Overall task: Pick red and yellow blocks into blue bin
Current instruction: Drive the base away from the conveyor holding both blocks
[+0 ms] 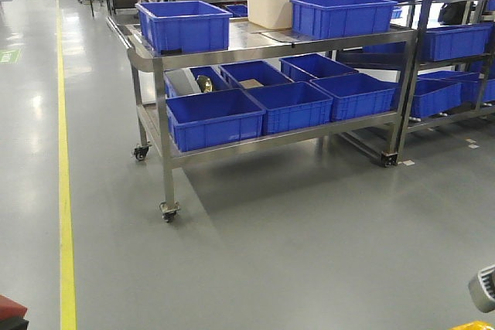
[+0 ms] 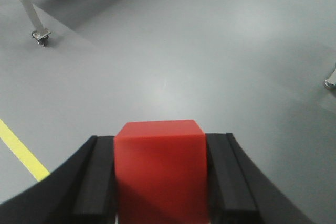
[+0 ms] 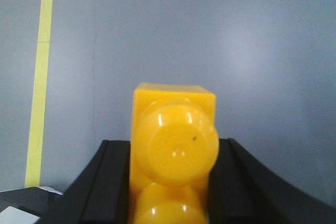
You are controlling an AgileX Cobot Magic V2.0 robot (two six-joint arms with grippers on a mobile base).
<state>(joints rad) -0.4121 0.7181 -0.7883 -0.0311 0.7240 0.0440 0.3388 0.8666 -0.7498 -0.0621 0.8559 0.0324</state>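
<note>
Firmly, left gripper (image 2: pixel 160 148) clamps red cube (image 2: pixel 159 171), right gripper (image 3: pixel 173 153) yellow brick (image 3: pixel 174 124), above open floor (image 2: pixel 210 51).

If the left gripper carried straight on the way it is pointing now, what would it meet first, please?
Most likely bare floor: the left gripper, shut on the red cube, points at open grey floor. The cart caster sits well off to one side, though depth is unclear.

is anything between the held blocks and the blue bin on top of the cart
Nothing visible. The red block sits in the left pincer, the yellow brick in the right pincer. Only bare floor lies before the cart, whose blue bin stands open-topped at the near corner.
</note>
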